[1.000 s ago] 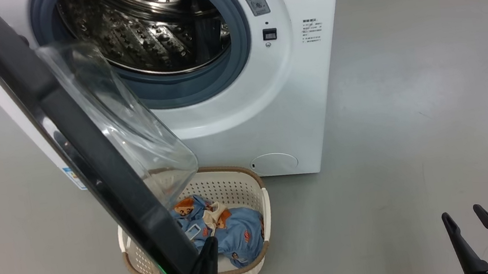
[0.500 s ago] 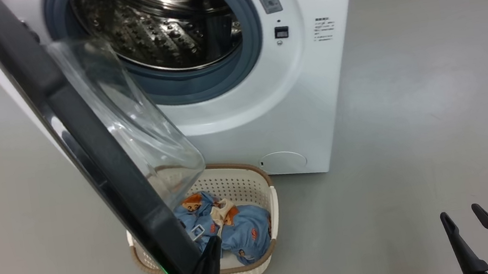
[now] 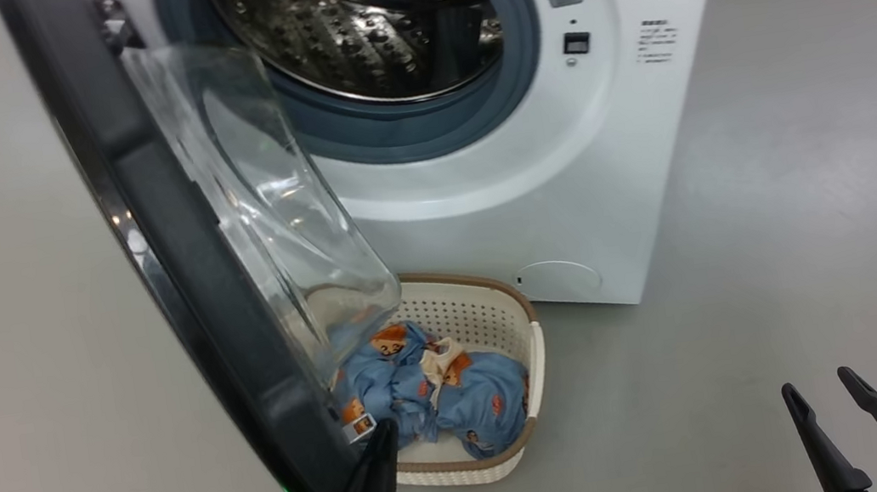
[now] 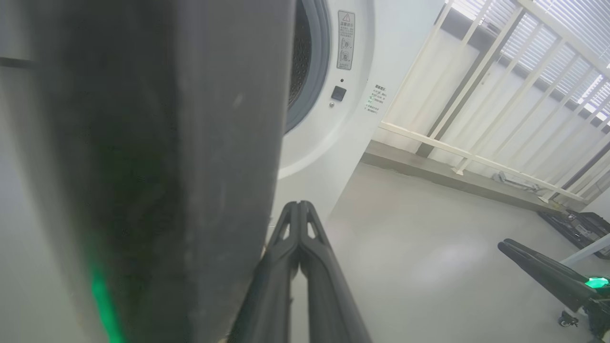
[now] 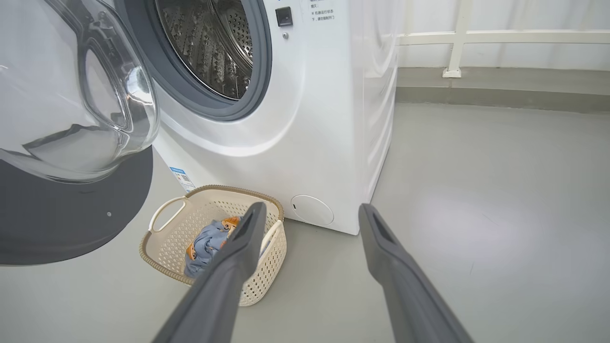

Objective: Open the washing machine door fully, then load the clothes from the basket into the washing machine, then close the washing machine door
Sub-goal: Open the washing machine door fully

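Observation:
The washing machine (image 3: 570, 202) stands with its steel drum (image 3: 373, 23) exposed. The washing machine door (image 3: 174, 257) hangs swung out to the left, its black rim edge-on and its glass bowl (image 3: 271, 218) facing the drum. Below the door on the floor sits the basket (image 3: 534, 344), holding the blue bear-print clothes (image 3: 442, 391). My left gripper (image 3: 384, 438) is shut with nothing in it, its fingers right beside the inner side of the door's lower rim (image 4: 167, 143). My right gripper (image 3: 816, 383) is open, low over bare floor to the right of the basket (image 5: 162, 247).
Grey floor (image 3: 782, 189) stretches to the right of the machine. A low kerb with a white railing (image 4: 476, 95) runs behind it. A dark flat object (image 4: 572, 224) lies on the floor by the railing.
The whole head picture has shifted right, so the camera has moved. My left gripper stays shut at the door's lower rim and my right gripper stays open.

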Robot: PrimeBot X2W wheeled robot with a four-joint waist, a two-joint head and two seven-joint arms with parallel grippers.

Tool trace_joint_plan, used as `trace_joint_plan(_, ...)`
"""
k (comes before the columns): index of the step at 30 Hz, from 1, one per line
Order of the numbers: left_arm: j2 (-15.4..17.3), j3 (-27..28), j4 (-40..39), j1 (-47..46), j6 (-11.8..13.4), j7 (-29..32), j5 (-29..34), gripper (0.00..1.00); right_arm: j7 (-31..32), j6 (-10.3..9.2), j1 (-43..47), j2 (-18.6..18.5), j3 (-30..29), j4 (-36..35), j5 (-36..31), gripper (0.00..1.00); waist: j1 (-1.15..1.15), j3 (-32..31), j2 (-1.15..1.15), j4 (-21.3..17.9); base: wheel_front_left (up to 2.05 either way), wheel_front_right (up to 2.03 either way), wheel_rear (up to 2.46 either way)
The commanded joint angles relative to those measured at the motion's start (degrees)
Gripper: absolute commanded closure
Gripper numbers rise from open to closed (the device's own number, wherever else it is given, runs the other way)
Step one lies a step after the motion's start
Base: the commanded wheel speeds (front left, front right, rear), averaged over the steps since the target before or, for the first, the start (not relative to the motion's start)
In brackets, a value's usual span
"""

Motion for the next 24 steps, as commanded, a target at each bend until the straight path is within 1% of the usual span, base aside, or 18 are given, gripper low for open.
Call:
trace_joint_plan(1,1.0,3.5,-1.8,-1.0,1.2,-0.8,0.3,1.0,-0.7,0.09,-1.6,-1.4,1.3,-1.5,-0.4,0.0,0.0,0.3,0.0,1.1,0.0,0.0,0.0)
trace_joint_plan(15,1.0,4.7,-5.8,1.6,2.9,-0.8,1.4,1.0,-0.7,0.09,-1.7,-1.8,1.9,-1.4,-0.4,0.0,0.0,0.6,0.0,7.1,0.0,0.0,0.0)
trace_joint_plan(24,1.0,6.1,-7.2,2.5,4.5,-0.8,1.9,1.0,-0.7,0.09,-2.2,-2.1,2.5,-1.5,-0.3,0.0,0.0,1.2,0.0,9.8,0.0,0.0,0.0)
